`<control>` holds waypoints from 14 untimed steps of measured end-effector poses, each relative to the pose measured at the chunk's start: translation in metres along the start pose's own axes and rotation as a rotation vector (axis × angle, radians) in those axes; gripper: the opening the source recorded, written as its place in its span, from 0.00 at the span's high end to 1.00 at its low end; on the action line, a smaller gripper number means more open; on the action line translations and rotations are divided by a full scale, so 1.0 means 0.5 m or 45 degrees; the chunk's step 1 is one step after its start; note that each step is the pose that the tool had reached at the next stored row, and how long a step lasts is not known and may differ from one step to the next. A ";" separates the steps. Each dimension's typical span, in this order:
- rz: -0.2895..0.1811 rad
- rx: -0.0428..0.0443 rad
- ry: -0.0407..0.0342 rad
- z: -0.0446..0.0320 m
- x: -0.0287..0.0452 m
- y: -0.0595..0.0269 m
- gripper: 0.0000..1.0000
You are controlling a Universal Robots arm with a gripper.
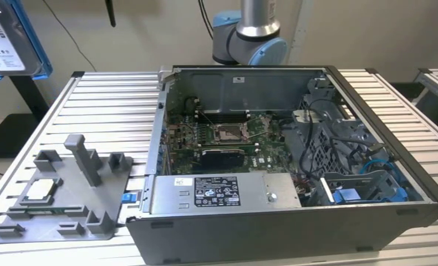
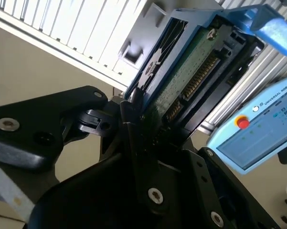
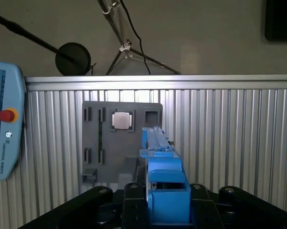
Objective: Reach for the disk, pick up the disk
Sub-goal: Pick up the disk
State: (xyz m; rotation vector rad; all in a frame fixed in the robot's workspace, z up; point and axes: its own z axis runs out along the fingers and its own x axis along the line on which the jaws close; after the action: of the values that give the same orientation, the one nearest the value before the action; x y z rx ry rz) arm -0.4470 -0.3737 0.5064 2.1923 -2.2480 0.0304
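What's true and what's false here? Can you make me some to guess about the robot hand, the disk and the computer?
1. The hand is shut on the disk. True.
2. The disk lies inside the computer case. False: it is held up in the air, off to the exterior view's left of the case.
3. A small silver chip sits in the grey holder. True.
4. The computer case is closed. False: it is open, and its green board shows inside.
5. The disk's frame is red. False: it is blue.
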 end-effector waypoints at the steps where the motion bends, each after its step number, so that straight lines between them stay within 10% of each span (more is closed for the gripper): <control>1: 0.000 0.000 0.0000 0.000 0.000 -0.006 1.00; 14: 0.000 -0.002 0.0001 0.001 -0.003 -0.101 1.00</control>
State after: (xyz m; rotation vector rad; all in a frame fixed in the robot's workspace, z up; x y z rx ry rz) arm -0.3966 -0.3737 0.5064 2.1915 -2.2472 0.0286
